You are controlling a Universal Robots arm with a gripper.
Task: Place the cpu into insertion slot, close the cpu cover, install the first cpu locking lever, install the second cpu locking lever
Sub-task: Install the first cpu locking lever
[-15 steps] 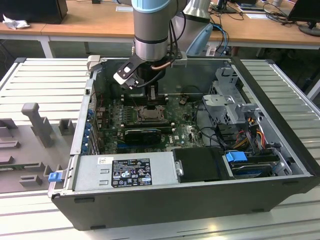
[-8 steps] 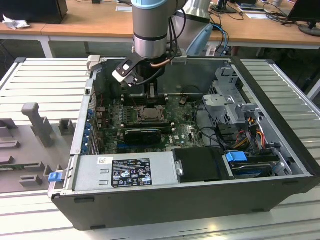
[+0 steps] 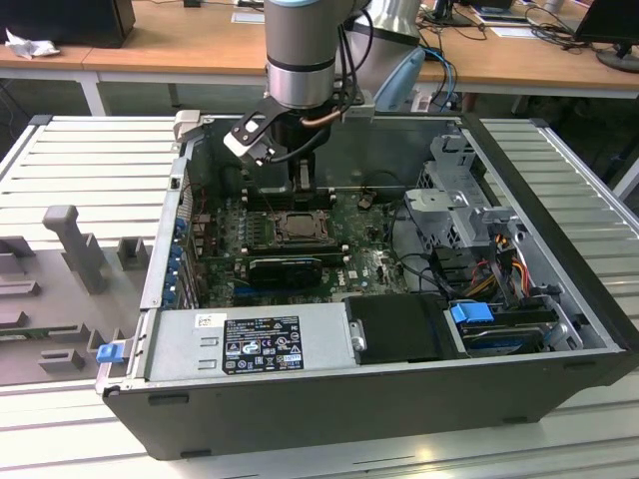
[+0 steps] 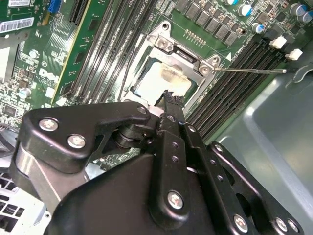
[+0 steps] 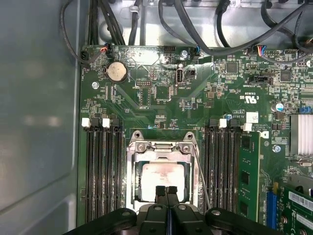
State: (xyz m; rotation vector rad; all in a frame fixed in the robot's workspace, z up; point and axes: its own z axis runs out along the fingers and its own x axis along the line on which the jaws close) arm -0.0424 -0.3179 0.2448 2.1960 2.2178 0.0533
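In the first wrist view the gripper (image 5: 166, 192) is closest. Its two fingertips are pressed together with nothing between them, over one edge of the cpu (image 5: 159, 174). The cpu lies flat in the slot (image 5: 139, 169). The cover (image 5: 161, 146) is down around it, and its pale face shows through the window. A thin lever (image 5: 201, 171) runs beside the cover. Memory slots (image 5: 102, 171) stand on both sides. Farther on the board (image 5: 161, 103) sits a coin battery (image 5: 117, 72), then cables (image 5: 195, 24).
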